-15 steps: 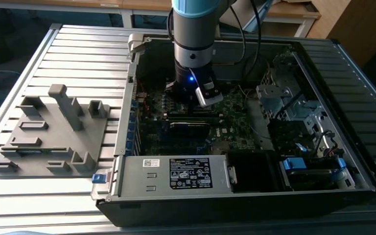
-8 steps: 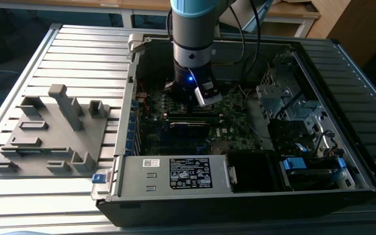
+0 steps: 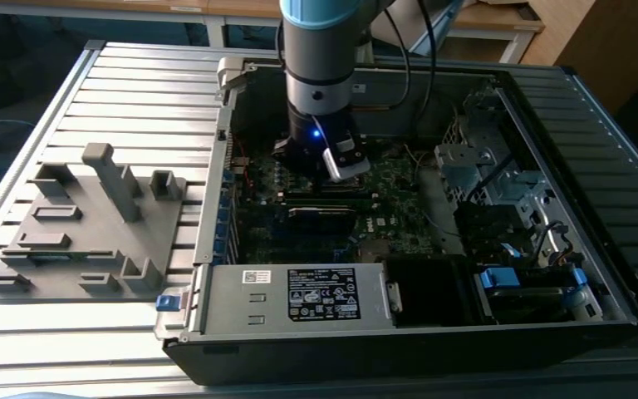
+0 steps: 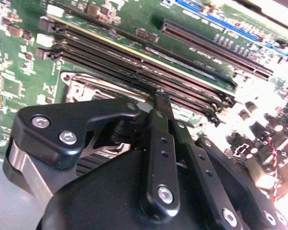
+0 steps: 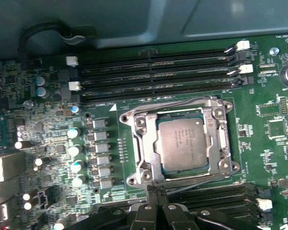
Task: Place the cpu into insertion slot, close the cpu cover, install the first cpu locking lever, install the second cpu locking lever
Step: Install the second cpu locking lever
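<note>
The cpu point(image 5: 181, 143) sits in the insertion slot point(image 5: 153, 178), under the cpu cover point(image 5: 220, 143).

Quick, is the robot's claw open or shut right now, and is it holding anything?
Gripper: shut, fingertips pressed together, holding nothing visible. It sits low over the green board, beside the silver chip in its socket.

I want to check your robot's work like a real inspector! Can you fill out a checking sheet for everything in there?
Surface: slatted metal table holding an open computer case.
Job's things: cpu lies in the insertion slot; cpu cover is down around it.
Clutter: grey fixture block beside the case.
Grippers: gripper poised at the socket's edge, jaws together.
Cables: black cables run along the arm.
Surroundings: wooden furniture behind.
</note>
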`<state>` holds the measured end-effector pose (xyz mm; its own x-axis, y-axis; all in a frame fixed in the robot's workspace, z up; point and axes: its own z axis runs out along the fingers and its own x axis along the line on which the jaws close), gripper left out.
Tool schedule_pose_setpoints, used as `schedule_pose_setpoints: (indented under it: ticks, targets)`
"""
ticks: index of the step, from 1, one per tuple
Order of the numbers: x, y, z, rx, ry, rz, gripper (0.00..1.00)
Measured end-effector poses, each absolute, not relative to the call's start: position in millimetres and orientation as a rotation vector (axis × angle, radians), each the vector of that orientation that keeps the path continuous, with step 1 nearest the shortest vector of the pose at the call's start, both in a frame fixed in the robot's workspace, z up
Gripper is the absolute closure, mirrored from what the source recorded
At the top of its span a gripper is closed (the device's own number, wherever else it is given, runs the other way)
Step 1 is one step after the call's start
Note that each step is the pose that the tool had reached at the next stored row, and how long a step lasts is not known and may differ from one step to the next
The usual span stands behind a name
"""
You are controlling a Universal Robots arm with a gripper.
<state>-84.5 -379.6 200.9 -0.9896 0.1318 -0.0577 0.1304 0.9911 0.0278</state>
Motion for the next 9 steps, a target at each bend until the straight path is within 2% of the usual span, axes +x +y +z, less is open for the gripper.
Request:
schedule_pose_setpoints:
  ticks: [9]
  targets:
    - [-96, -380, 200, 0.203, 3.075, 0.040, 0.90]
